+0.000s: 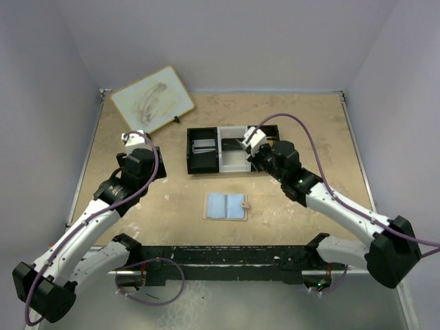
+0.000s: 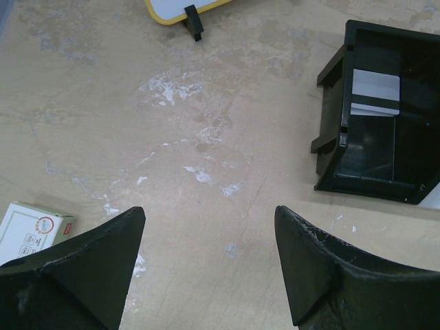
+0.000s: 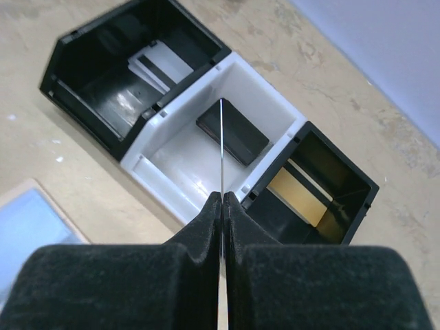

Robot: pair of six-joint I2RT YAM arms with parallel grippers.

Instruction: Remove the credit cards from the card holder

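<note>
The pale-blue card holder (image 1: pixel 225 205) lies open on the table in front of the three-compartment tray (image 1: pixel 227 170). Its corner shows in the right wrist view (image 3: pixel 27 220). My right gripper (image 3: pixel 223 199) is shut on a thin card (image 3: pixel 221 148), seen edge-on, and holds it over the tray's white middle compartment (image 3: pixel 172 155); from above it (image 1: pixel 244 146) hangs over the tray. A dark card (image 3: pixel 232 133) lies in that compartment. A silvery card (image 3: pixel 157 63) lies in the left black compartment. My left gripper (image 2: pixel 210 220) is open and empty above bare table, left of the tray.
A tan card (image 3: pixel 299 196) lies in the tray's right black compartment. A small red-and-white box (image 2: pixel 31 227) sits by my left finger. The wood-framed whiteboard (image 1: pixel 152 98) lies at the back left. Walls enclose the table on three sides.
</note>
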